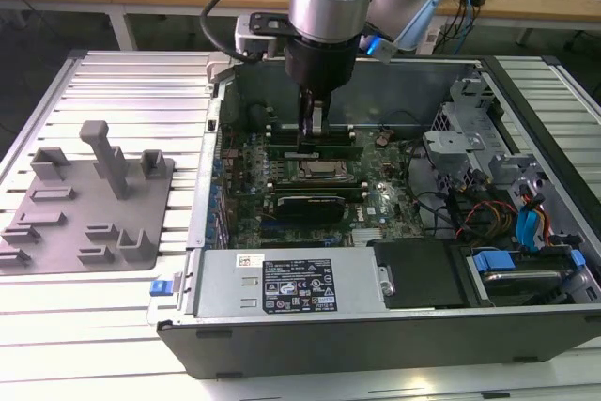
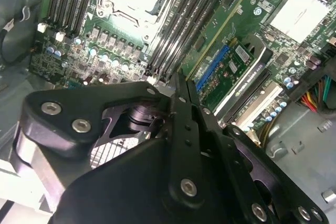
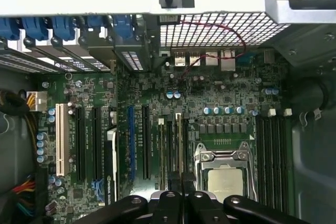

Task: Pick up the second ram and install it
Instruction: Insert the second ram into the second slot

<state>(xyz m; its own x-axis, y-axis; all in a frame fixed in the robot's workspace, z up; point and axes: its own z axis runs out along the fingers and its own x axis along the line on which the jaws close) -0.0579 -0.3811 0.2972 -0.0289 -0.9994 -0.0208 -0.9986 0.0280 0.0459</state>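
Note:
In the exterior view my gripper (image 1: 315, 138) reaches down inside the open computer case, above the memory slots just in front of the processor socket (image 1: 319, 172). Its narrow fingers are shut on the second ram (image 1: 340, 150), a thin green stick held in the air above the slots. In the first wrist view the ram (image 3: 178, 135) runs edge-on away from the gripper (image 3: 179, 182), held above the slots next to the socket (image 3: 223, 179). The second wrist view has the gripper (image 2: 178, 80) above the row of dark slots (image 2: 181, 30).
A grey holder plate (image 1: 84, 204) with upright blocks lies outside the case at the exterior view's left. Inside are a power supply (image 1: 291, 284) at the front, a drive cage with cables (image 1: 507, 194) at the right, and expansion cards (image 3: 113, 156) beside the slots.

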